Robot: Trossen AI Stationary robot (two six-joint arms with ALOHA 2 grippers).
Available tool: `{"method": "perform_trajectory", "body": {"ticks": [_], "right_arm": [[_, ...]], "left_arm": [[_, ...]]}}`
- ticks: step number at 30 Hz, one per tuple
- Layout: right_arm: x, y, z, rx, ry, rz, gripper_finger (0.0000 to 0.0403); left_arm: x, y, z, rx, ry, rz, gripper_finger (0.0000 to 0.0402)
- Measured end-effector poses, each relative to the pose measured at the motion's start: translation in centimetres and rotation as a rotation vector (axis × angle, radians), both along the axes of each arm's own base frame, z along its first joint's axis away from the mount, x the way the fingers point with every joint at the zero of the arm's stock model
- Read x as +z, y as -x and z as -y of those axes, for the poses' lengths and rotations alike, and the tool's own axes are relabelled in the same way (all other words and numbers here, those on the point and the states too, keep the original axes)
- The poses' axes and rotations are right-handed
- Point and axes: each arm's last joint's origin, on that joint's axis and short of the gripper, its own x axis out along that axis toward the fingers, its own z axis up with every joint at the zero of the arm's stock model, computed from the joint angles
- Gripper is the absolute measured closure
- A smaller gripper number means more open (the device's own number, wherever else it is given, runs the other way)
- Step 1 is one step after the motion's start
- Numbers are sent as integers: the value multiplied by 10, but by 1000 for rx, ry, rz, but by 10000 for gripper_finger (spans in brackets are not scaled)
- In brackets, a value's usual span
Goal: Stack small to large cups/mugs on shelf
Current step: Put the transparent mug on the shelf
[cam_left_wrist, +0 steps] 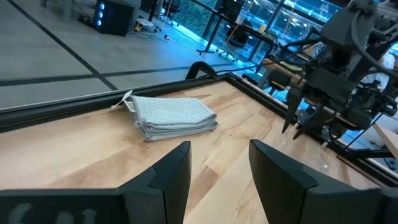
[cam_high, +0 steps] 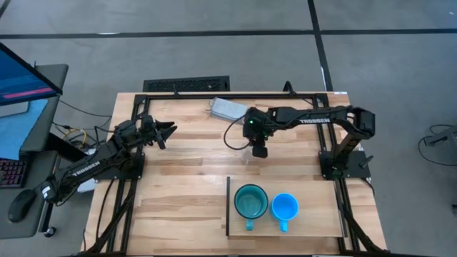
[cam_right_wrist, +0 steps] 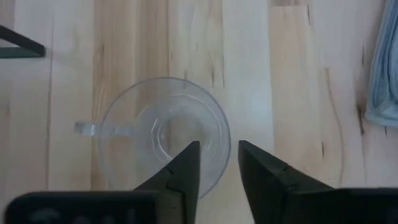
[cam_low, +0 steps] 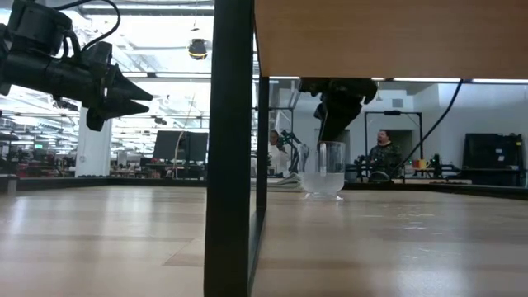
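my right gripper (cam_right_wrist: 216, 163) straddles the clear cup's (cam_right_wrist: 163, 134) rim on the counter (cam_high: 178, 178).
fingers narrow but not gripping; the smallest goes last, so teal mug (cam_high: 250, 201) and blue mug (cam_high: 284, 207) wait on the shelf (cam_high: 314, 227); left gripper (cam_left_wrist: 219, 163) idles half-open.

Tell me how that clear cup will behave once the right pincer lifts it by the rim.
The clear cup looks thin-walled and empty, so probably light. Its smooth, glassy wall may slip, since the right pincer straddles only one side of the rim. It stands upright on the tabletop, taller than wide in the low view, so an off-centre pinch could tilt it.
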Motion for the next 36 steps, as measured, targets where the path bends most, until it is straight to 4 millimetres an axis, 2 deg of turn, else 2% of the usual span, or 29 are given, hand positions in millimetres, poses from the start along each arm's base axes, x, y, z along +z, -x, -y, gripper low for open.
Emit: {"method": "perform_trajectory", "body": {"ticks": [4,12,23,36], "right_arm": [[-4,-2,-2,9,-6,-9,305],[-7,-5,-4,15,-8,-8,308],[-5,-6,-3,40,6,7,393],[-5,-6,-3,30,5,1,400]], "left_arm": [[0,0,0,14,-1,-1,248],[0,0,0,19,-1,-3,248],[0,0,0,20,-1,-3,248],[0,0,-1,20,-1,-3,248]]}}
